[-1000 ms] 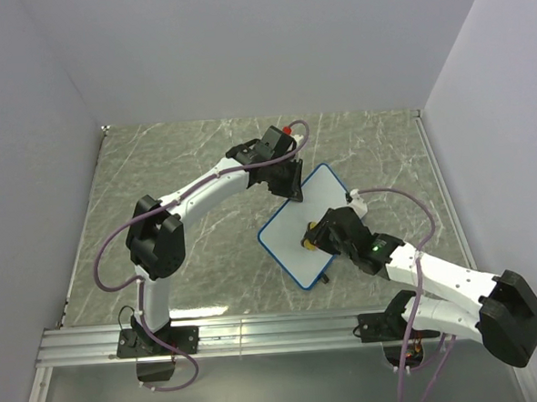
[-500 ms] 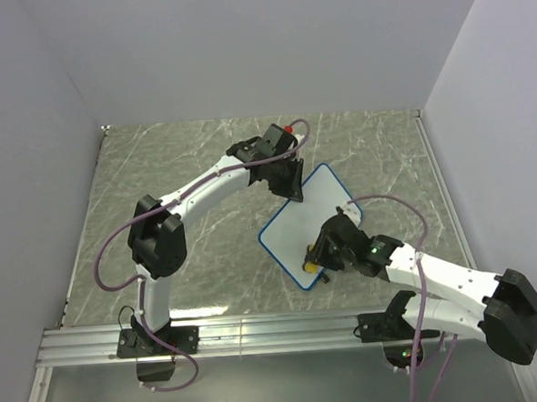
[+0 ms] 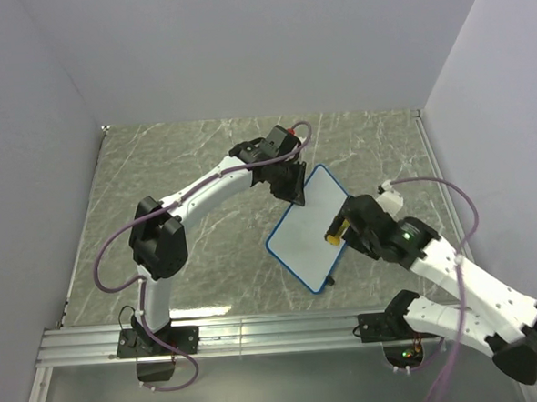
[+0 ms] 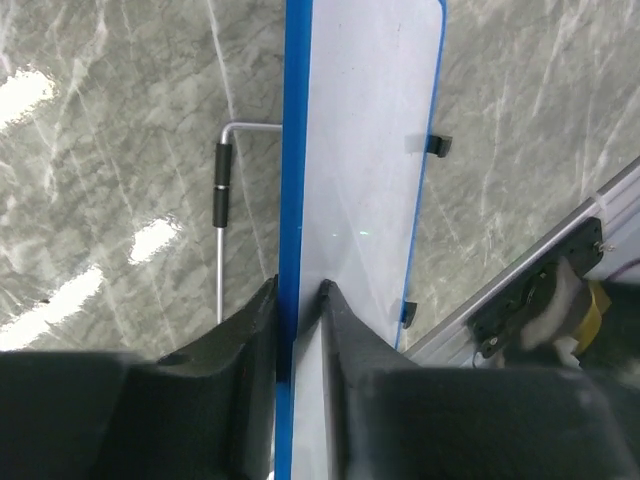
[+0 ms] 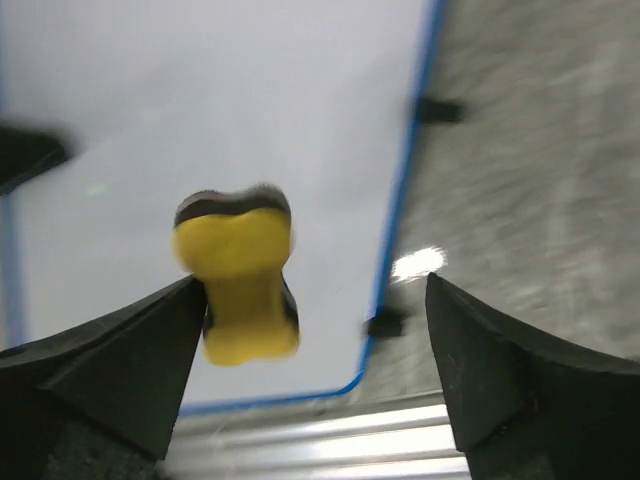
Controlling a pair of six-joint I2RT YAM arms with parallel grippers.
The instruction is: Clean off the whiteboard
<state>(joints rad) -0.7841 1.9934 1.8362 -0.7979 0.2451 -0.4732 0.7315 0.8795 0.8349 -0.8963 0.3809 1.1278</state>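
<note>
The whiteboard (image 3: 303, 240), white with a blue frame, lies mid-table, and its face (image 4: 370, 150) shows no marks. My left gripper (image 3: 294, 188) is at its far edge. The two fingers straddle the blue frame, and a thin gap shows beside the right finger (image 4: 335, 330). My right gripper (image 3: 341, 228) hovers over the board's right side with its jaws wide apart. The small yellow eraser (image 5: 238, 275) is blurred and loose between the fingers, close to the left finger (image 5: 150, 350). In the top view the eraser (image 3: 333, 235) is over the whiteboard (image 5: 200, 100).
A bent metal rod with a black sleeve (image 4: 222, 180) lies on the marble table beside the board. Small black clips (image 4: 437, 144) stick out of the board's frame. An aluminium rail (image 3: 258, 334) runs along the near edge, and grey walls close in the sides.
My right gripper has opened wide, let go of the eraser and swung from the board's near end up to its right side. My left jaws have eased apart. The board has shifted slightly.
</note>
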